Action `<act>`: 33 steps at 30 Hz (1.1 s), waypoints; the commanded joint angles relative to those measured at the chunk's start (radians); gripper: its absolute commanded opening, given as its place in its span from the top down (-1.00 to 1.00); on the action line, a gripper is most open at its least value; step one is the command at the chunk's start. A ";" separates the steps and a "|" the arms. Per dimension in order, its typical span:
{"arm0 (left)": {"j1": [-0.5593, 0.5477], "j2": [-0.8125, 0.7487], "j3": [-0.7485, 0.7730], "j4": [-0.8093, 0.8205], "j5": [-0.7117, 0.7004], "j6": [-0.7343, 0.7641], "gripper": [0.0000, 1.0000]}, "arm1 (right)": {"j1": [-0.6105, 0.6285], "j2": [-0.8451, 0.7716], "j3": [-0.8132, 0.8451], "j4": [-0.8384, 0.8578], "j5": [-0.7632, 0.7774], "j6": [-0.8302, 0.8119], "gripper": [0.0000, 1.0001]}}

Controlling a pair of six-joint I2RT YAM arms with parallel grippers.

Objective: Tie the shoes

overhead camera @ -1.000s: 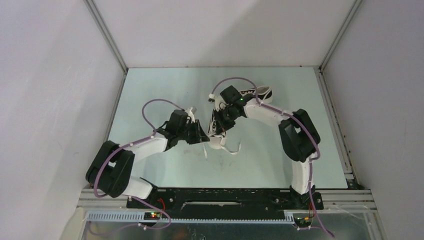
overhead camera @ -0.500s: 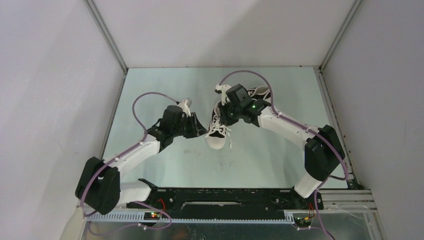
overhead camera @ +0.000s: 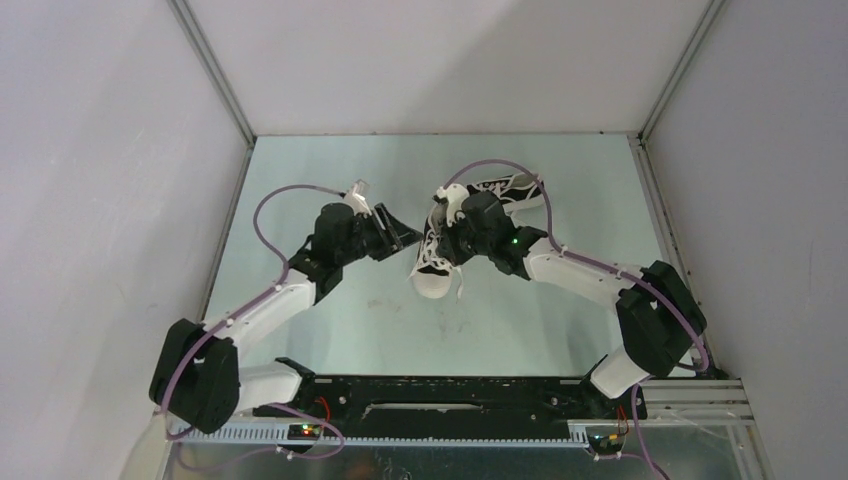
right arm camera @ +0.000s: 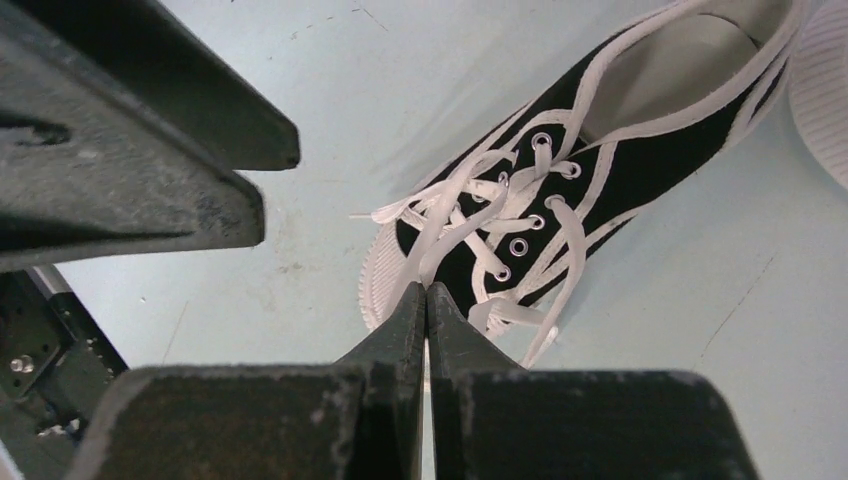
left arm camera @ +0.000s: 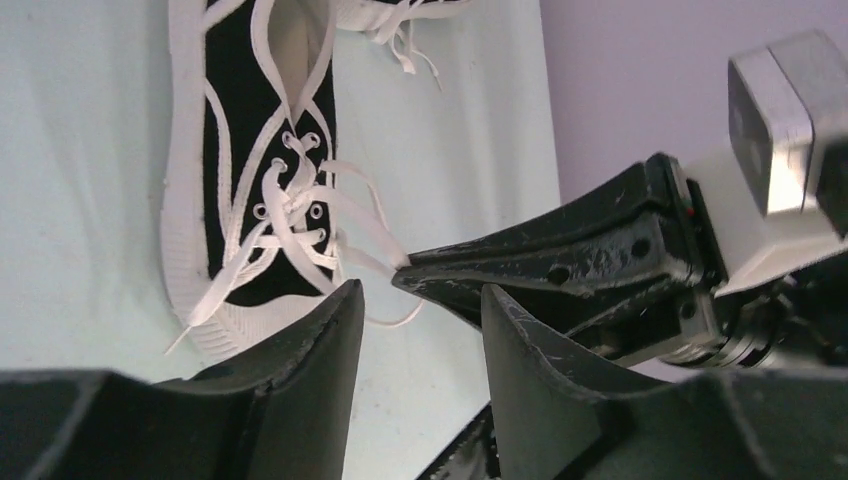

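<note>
One black canvas shoe with a white toe cap lies mid-table, toe toward the arms. It also shows in the left wrist view and the right wrist view. Its white laces are loose and crossed over the tongue. My right gripper is shut on a strand of lace just above the toe; the pinch shows in both wrist views. My left gripper is open and empty just left of the shoe, with its jaws close to the right fingertips. The second shoe lies behind the right wrist.
The pale green table is walled on three sides by white panels. A black rail with both arm bases runs along the near edge. The second shoe's white sole is at the upper right of the right wrist view.
My left gripper has moved farther from the near edge, up beside the shoe. The right arm's elbow has swung out to the right, and the loose lace ends in front of the toe are drawn in.
</note>
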State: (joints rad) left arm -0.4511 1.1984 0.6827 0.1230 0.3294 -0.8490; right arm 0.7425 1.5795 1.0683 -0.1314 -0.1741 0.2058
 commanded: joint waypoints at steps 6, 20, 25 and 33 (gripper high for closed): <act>0.006 0.141 0.080 0.033 0.089 -0.197 -0.06 | 0.021 -0.059 -0.061 0.237 -0.020 -0.094 1.00; 0.007 0.274 0.087 0.130 0.116 -0.305 -0.05 | 0.040 -0.059 -0.061 0.240 -0.035 -0.134 1.00; 0.006 0.317 0.074 0.222 0.152 -0.360 0.30 | 0.040 -0.054 -0.065 0.248 -0.035 -0.133 1.00; 0.009 0.297 0.087 0.160 0.095 -0.287 1.00 | 0.009 -0.136 -0.159 0.270 -0.026 -0.072 0.27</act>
State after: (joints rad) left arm -0.4454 1.5181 0.7345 0.3004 0.4473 -1.1862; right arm 0.7734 1.5398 0.9634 0.0799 -0.2035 0.1017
